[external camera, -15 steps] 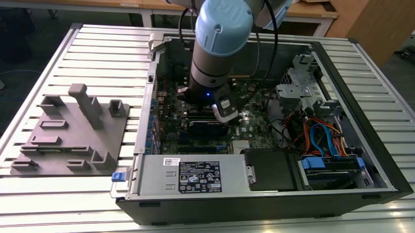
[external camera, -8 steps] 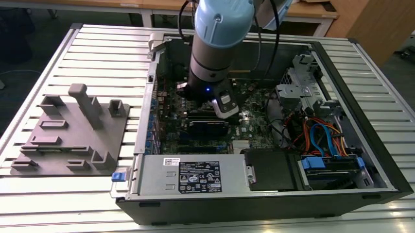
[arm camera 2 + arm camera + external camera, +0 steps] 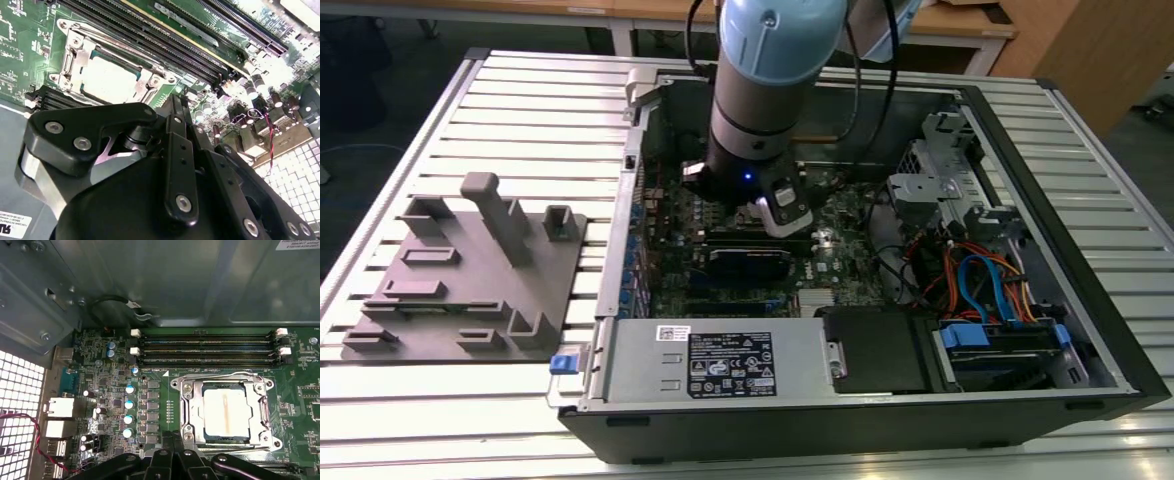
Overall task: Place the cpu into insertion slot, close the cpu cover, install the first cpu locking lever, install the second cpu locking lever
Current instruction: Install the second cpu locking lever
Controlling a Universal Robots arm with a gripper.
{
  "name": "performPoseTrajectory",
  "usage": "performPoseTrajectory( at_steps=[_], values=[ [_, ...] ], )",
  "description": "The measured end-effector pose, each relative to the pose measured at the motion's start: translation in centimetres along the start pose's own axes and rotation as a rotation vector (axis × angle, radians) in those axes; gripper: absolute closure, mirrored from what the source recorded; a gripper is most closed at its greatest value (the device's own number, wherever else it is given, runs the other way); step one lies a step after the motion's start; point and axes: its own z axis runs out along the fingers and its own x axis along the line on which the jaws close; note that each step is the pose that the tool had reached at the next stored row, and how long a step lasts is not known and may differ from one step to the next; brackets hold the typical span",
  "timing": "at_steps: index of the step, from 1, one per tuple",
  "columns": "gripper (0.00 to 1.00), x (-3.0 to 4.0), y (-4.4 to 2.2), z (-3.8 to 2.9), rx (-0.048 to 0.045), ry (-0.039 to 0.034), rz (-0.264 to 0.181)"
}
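Cpu [image 3: 226, 411] edges under cpu cover [image 3: 190, 410]

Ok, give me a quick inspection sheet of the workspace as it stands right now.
Surface: slatted metal table carrying an open computer case.
Job's things: cpu sits in the insertion slot; cpu cover lies closed around it.
Clutter: grey fixture block on the exterior view's left.
Gripper: gripper beside the socket; fingers shut, empty.
Cables: red-black wire; blue and orange leads.
Surroundings: wooden desks behind.
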Motion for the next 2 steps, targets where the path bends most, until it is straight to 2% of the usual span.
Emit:
performPoseTrajectory(
  at_steps=[2],
  values=[
    [0.89, 0.00, 0.00, 0.00, 0.0000, -0.0001, 0.000]
  ],
)
